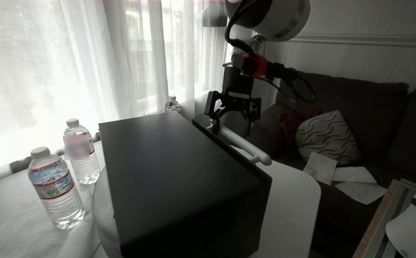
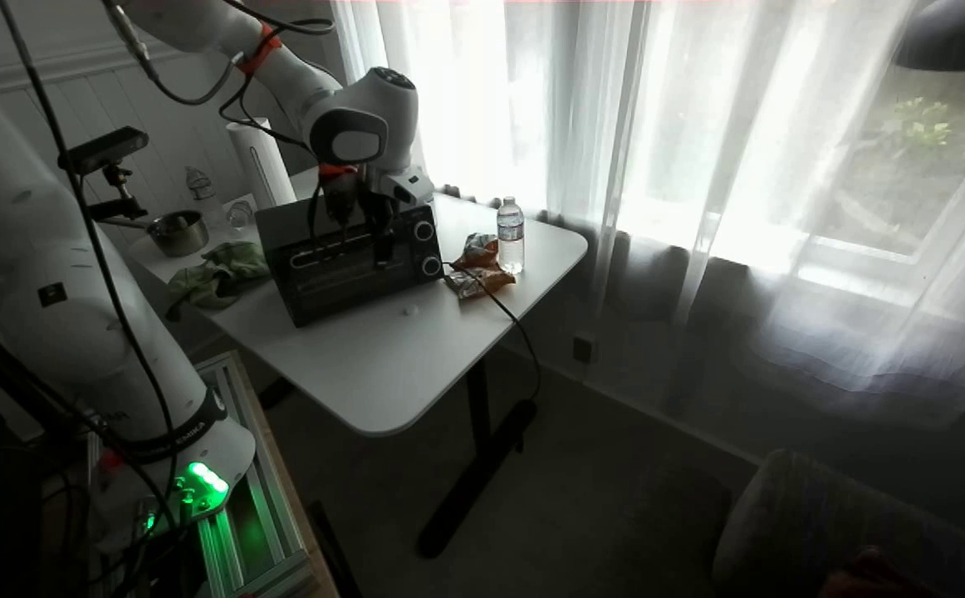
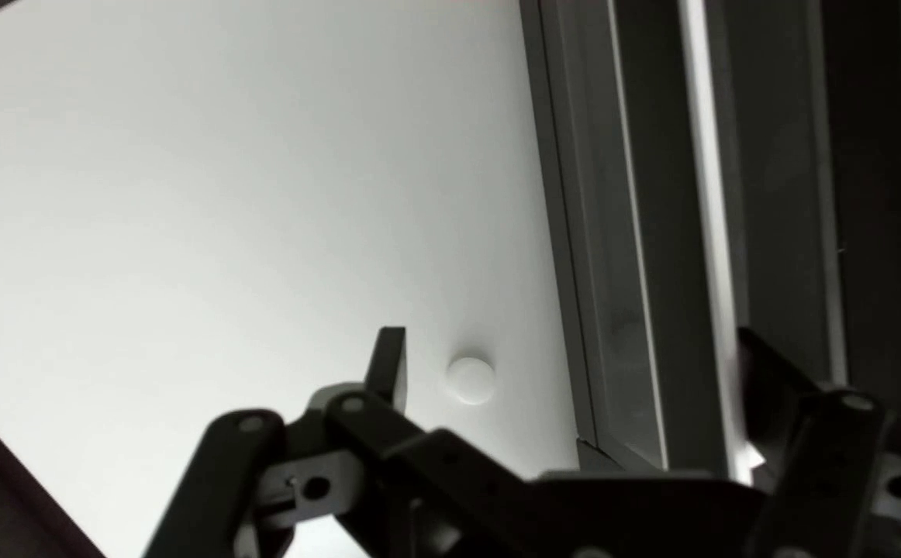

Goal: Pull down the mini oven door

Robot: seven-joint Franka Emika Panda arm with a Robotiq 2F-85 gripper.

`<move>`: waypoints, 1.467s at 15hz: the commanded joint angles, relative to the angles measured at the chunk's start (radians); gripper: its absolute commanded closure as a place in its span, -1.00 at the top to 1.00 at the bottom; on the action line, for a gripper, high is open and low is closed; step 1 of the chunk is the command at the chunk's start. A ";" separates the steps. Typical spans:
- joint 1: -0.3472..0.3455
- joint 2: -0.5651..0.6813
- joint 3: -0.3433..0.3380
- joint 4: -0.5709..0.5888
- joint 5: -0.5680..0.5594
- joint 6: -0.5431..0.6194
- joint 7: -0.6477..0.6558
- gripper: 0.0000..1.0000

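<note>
Fingers [image 3: 387, 356] parted, the pincer [image 1: 231, 134] straddles the handle [image 1: 245, 144], whose long axis runs roughly square to their spread, nearer the door-side finger, on the upright oven door [image 2: 335, 287] set back from the counter's [image 2: 366, 374] rounded front corner.

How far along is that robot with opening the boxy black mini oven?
Done: the open black gripper straddles the long pale bar handle. In hand: one finger sits behind the bar, apparently ready to pull. Left: lowering the dark-glass oven door, which looks upright and shut.
</note>
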 commanded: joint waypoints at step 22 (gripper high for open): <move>-0.170 0.080 -0.217 -0.186 0.424 0.073 -0.691 1.00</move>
